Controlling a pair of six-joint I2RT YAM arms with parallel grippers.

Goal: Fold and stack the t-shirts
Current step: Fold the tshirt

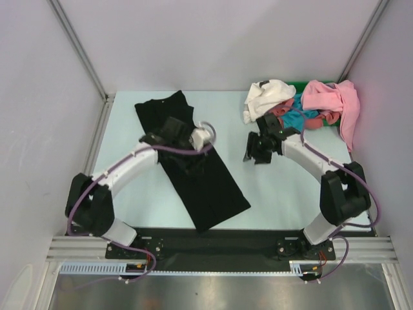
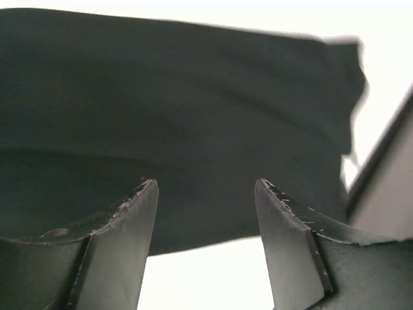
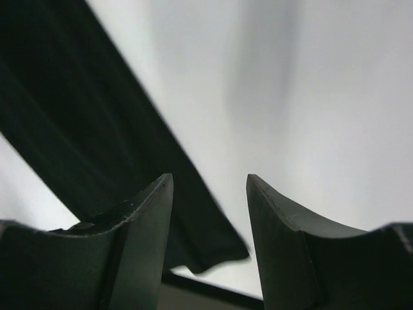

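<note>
The left arm (image 1: 126, 169) and right arm (image 1: 308, 157) share white, rounded plastic link shells between chunky black joint housings. The shoulder blocks (image 1: 90, 205) are the bulkiest black parts. A thin purple cable (image 1: 184, 151) loops along each arm. The left pincer (image 2: 206, 185) and right pincer (image 3: 210, 177) have dark, wedge-shaped fingers (image 2: 132, 223), with pale scuffs flecking the tips.

High rear camera looks down; both close wrist cameras share the black t-shirt (image 1: 208, 188).

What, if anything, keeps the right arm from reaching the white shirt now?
Probably nothing, so yes. The right gripper hangs open and empty close beside the white shirt, which lies uncovered; the black shirt and left gripper sit aside.
</note>
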